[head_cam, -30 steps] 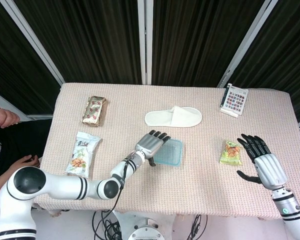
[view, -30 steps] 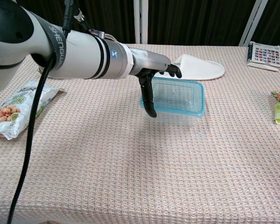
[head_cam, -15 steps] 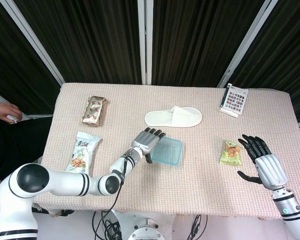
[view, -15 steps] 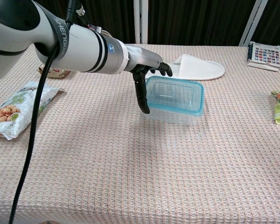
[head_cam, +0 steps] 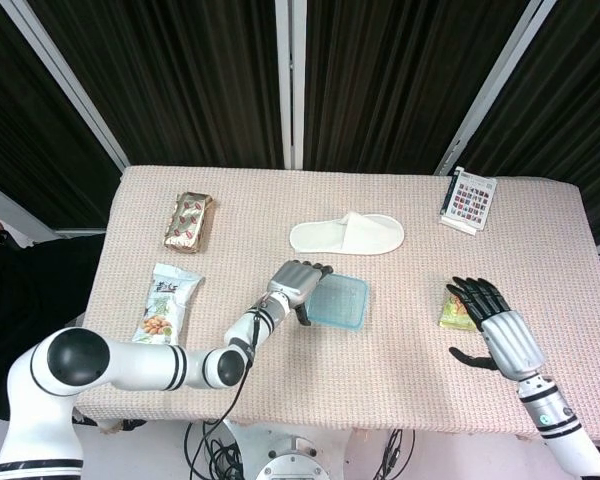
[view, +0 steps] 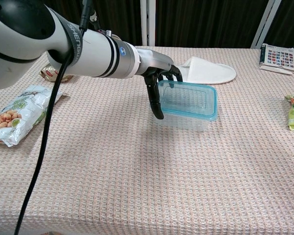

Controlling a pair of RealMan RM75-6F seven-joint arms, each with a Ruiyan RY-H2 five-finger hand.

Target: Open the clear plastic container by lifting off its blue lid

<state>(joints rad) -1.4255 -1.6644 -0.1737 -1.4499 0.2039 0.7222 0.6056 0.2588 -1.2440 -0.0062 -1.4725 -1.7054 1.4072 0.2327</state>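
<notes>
I've got my right hand (head_cam: 500, 335) low at four o'clock, fingers spread and empty, hovering just beside the green snack bag (head_cam: 458, 308), moving left toward the container, I'd say. Mid-table, the container (view: 186, 105) sits at centre with its lid (view: 188, 99) on. My left hand (view: 159, 83) is at the lid's nine o'clock edge, fingers curled over the rim and thumb hanging down the side, set to pry upward; whether it truly grips, I cannot tell. Past it at twelve lies the slipper (head_cam: 346, 234).
</notes>
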